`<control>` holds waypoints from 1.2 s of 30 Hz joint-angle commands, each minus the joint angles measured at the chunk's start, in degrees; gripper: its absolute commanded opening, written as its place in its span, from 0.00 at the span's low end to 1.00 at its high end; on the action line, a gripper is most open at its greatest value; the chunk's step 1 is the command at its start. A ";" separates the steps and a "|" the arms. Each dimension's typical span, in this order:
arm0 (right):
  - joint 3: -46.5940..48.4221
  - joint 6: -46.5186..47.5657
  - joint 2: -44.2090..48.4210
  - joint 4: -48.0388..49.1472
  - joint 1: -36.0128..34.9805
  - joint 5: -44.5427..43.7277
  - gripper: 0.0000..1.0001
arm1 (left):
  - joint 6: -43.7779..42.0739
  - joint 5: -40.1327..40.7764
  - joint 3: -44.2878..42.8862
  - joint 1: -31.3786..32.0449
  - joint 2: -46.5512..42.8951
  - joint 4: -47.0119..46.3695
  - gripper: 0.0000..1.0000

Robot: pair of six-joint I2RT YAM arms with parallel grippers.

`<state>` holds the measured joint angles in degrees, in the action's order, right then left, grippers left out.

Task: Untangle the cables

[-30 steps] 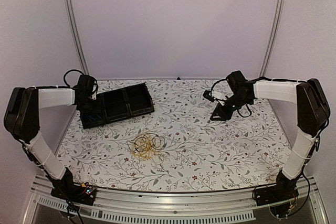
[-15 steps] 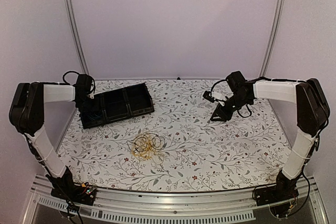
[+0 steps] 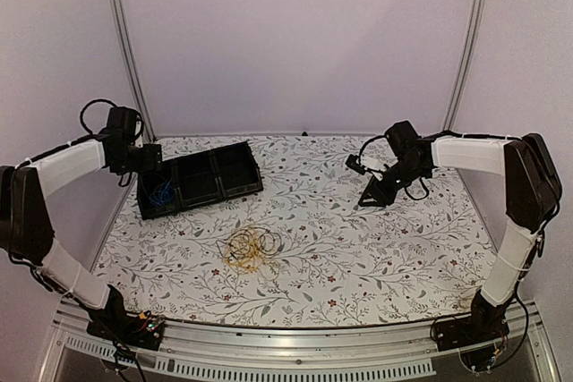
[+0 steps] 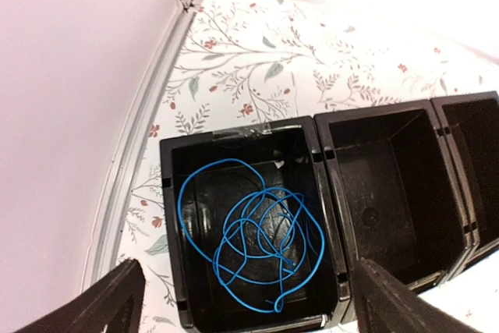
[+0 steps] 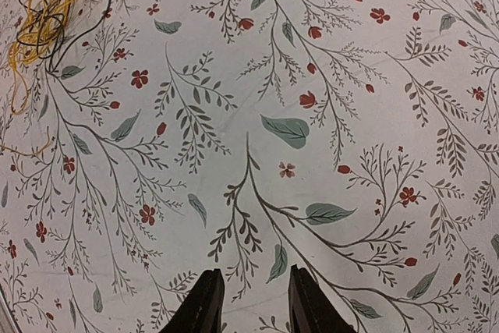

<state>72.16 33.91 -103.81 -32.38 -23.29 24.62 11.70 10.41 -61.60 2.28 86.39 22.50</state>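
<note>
**Top view.** Left hand (image 3: 148, 160) raised over the left end of the black tray (image 3: 219, 187), forearm reaching in from the left edge of the tabletop (image 3: 376, 257). Blue cable (image 3: 161, 194) coiled in the tray's end compartment, the one nearest that arm. Tangle of yellow and dark cables (image 3: 251, 248) heaped near the middle front of the tabletop, well apart from the tray and from both hands. Right hand (image 3: 374, 194) poised above bare cloth on the right side, tilted down and inward.

**Left wrist view.** Left hand (image 4: 245, 271) spread wide with nothing between the fingers, hovering straight above the blue cable (image 4: 249, 232). Cable lying loose on the compartment floor, touched by neither finger.

**Right wrist view.** Right hand (image 5: 248, 302) parted only a little, gripping nothing, floral tabletop underneath. Tangle (image 5: 47, 5) off in the upper left corner, well away.

**Judgement.** Looks like the drop-off of the blue strand, with yellow and dark left to part. Next move probably a reach to the heap. Calls for pinching a single yellow loop rather than the whole knot, then drawing it out slowly while the other hand pins the dark strand.
</note>
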 commanded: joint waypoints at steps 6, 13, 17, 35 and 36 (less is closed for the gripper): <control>2.26 1.48 0.07 -2.19 -0.01 5.46 0.33 | -1.53 -6.88 1.81 0.21 -10.75 1.78 1.00; 7.87 -0.55 4.66 -2.62 -0.68 5.88 0.34 | -6.14 -14.18 4.02 6.45 -20.00 -11.32 1.00; 10.96 0.45 7.41 -3.55 -3.78 5.43 0.35 | -7.33 -4.57 -2.60 12.22 -19.38 -15.30 1.00; 0.66 -4.78 -8.43 5.08 -30.04 5.52 0.49 | -14.02 -11.32 10.61 10.70 -16.76 -34.12 0.72; 1.37 -5.12 -9.02 5.19 -30.07 5.60 0.49 | -14.04 -12.14 10.13 10.85 -16.39 -33.56 0.72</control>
<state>71.37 30.81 -112.46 -30.24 -53.47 30.35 -0.10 3.92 -51.24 12.05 70.87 -9.80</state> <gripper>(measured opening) 0.483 0.720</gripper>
